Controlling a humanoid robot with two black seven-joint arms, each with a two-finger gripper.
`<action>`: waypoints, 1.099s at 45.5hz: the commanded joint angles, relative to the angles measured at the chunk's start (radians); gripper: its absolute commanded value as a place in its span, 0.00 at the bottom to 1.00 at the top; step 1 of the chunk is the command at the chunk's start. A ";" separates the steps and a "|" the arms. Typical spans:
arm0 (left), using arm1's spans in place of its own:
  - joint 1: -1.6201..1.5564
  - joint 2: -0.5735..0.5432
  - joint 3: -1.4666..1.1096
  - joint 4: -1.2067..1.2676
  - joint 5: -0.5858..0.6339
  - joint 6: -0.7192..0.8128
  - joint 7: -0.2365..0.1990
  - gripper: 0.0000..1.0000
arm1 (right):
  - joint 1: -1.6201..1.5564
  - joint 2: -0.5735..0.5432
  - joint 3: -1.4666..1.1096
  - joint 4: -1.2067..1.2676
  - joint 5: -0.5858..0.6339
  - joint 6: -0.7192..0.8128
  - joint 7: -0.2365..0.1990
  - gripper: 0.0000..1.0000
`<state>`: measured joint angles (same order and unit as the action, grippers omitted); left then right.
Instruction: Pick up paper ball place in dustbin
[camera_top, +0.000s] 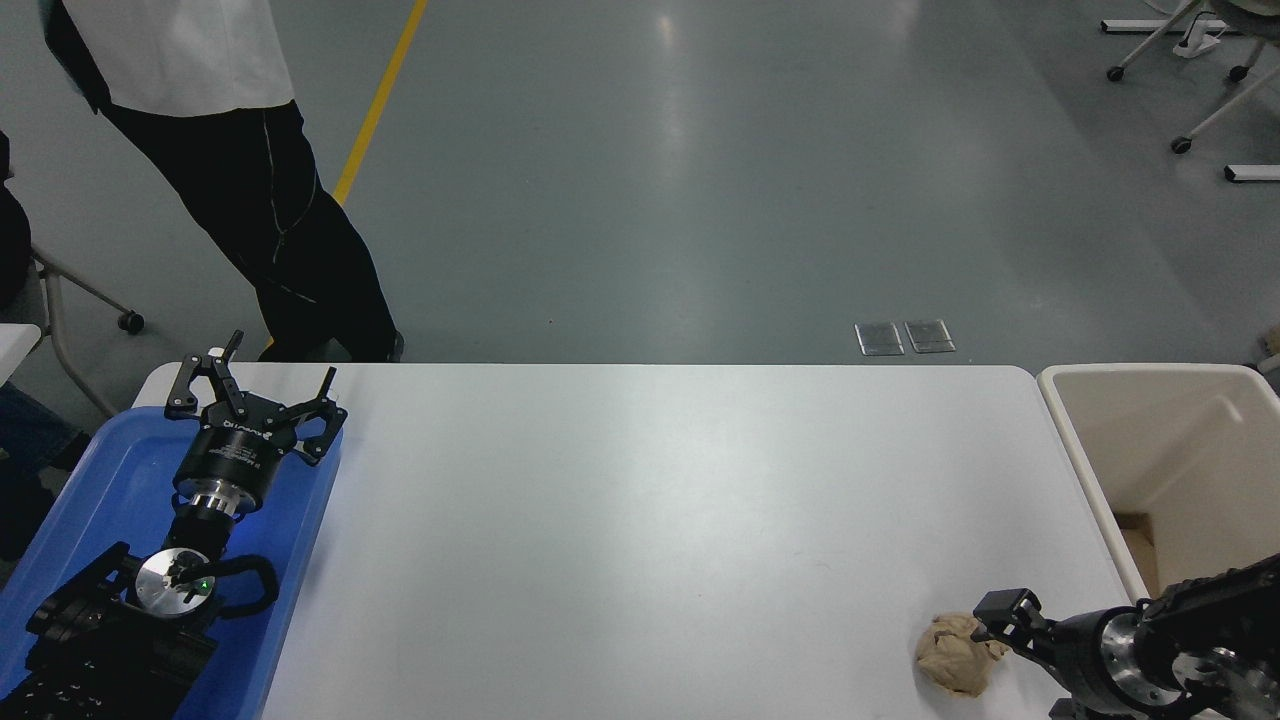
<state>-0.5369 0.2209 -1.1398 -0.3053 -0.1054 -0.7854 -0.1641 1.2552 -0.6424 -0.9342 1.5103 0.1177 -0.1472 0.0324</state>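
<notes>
The ball (952, 655) sits on the table (640, 520) near its front right corner, just short of the bin (1075, 440) that stands off the table's right end. The right gripper (1000, 640) comes in low from the right edge with one finger (1003, 608) touching the ball's upper right side. The other finger is cut off by the picture's bottom edge, so I cannot tell how wide that tool stands or whether it has any hold on the paper. The left gripper (255, 395) is parked over the blue tray (90, 480) at the lower left, fingers spread, holding nothing.

What worries me is how close the ball lies to the near edge. If the finger pushes instead of closing around it, the light wad could roll along the table or drop off the front. Crumpled paper also gives under pressure, so a shallow pinch on one lobe may slip during the lift, or a loose flap may tear free. The swing to the bin has to clear its thick rim, or the ball could be knocked out.

There is white print on the left gripper's body, too small to read. A person (230, 170) stands beyond the far left corner.
</notes>
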 joint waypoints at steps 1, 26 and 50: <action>0.000 0.000 0.000 0.000 0.000 0.000 0.000 0.99 | -0.033 0.006 0.070 -0.012 0.016 -0.014 0.000 1.00; 0.000 0.000 0.000 0.000 0.000 0.000 -0.002 0.99 | -0.094 0.104 0.173 -0.104 0.125 -0.028 0.000 1.00; 0.000 0.000 0.000 0.000 0.000 0.000 0.000 0.99 | -0.103 0.168 0.175 -0.160 0.108 -0.068 0.000 0.00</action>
<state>-0.5369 0.2209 -1.1398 -0.3052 -0.1056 -0.7854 -0.1646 1.1527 -0.4930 -0.7592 1.3609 0.2311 -0.2048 0.0322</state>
